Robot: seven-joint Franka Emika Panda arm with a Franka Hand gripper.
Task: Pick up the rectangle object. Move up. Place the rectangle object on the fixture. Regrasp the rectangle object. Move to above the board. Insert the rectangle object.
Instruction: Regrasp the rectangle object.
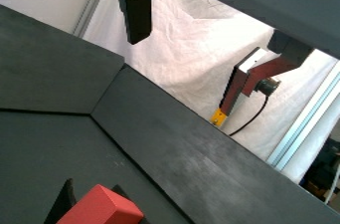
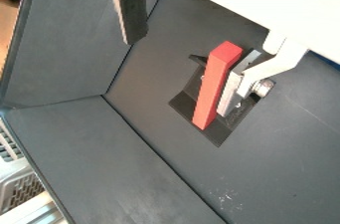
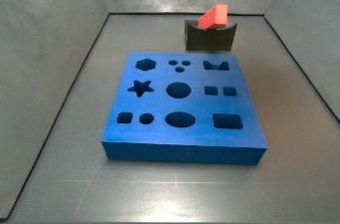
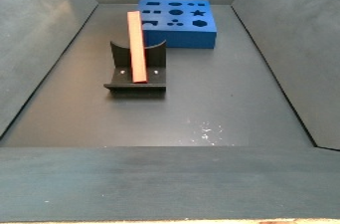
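Finger (image 2: pixel 130 14) free above dark floor (image 4: pixel 200 109); gripper (image 1: pixel 137 17) holds nothing.

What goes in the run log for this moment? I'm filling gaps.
stage: before regrasp | rectangle object: leaning in fixture, unheld | gripper: raised, apart from it, empty | board: holes vacant

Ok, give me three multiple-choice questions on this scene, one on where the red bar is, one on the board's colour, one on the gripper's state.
1. Where is the rectangle object?
A. in the board
B. on the fixture
C. flat on the floor

2. What colour is the board?
A. blue
B. green
C. yellow

3. What is the gripper doing?
A. holding the bar
B. holding nothing
C. pressing on the board

Answers: 1 B, the bar leans in the fixture's notch. 2 A, the slab is blue in both side views. 3 B, the bar sits apart from its fingers in a wrist view.
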